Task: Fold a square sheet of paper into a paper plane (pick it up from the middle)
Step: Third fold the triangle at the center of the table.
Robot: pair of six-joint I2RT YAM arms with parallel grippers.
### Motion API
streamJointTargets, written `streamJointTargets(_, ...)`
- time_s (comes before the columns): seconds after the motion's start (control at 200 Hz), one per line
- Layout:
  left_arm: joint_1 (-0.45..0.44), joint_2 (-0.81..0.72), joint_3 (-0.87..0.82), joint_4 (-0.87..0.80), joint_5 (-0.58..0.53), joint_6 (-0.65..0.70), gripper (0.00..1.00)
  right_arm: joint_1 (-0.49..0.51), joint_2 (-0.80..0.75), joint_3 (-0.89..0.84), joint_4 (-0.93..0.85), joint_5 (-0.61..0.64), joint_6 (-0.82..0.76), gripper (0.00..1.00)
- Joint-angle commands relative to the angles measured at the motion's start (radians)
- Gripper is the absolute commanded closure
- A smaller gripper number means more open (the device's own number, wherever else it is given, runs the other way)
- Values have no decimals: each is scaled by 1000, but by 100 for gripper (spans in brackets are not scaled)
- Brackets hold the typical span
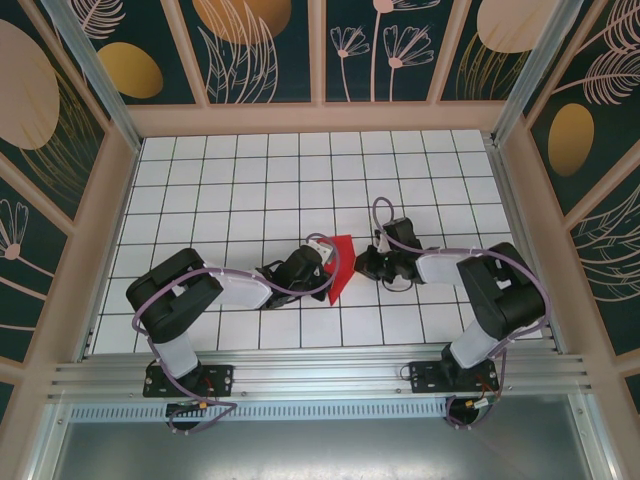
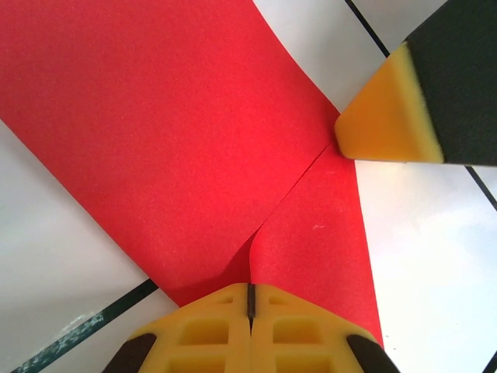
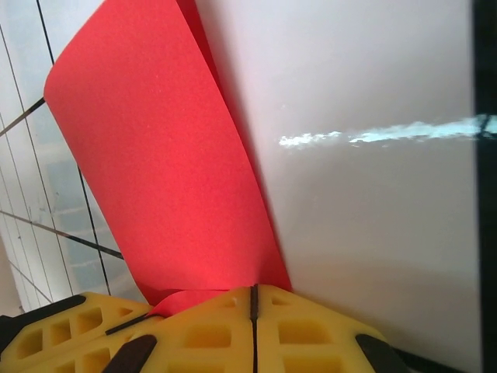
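Now, left gripper: we see it pinching the square sheet of paper
right gripper: clenched on its edge

**A:** Any lettering, label or number to read here?

**B:** None. The red sheet of paper is plain on the face that shows. The white table carries only black grid lines. The dark wall panels carry drawn leaves and flowers, not words.

**A:** And the arms' base plates?

**B:** Any marking there is too small to tell.
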Motion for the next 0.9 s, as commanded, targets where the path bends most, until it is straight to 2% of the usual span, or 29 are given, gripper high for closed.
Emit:
streamJointTargets(0.0, 6, 1, -26, -67, 9, 0, 100, -8, -62, 41, -60, 17, -31, 91)
streamJointTargets(0.24, 6, 5, -21, -65, 7, -6, 100, -2, 3, 22, 9, -20, -8, 91)
streamJointTargets(0.485, 6, 9, -26, -66, 5, -10, 100, -1, 76, 21, -18, 39, -19, 92)
streamJointTargets(0.736, 6, 6, -26, -67, -6, -19, 100, 16, -67, 63, -107, 35, -35, 91)
streamJointTargets(0.896, 7, 11, -22, -69, -14, -20, 100, 76, -103, 29, -42, -11, 12, 91)
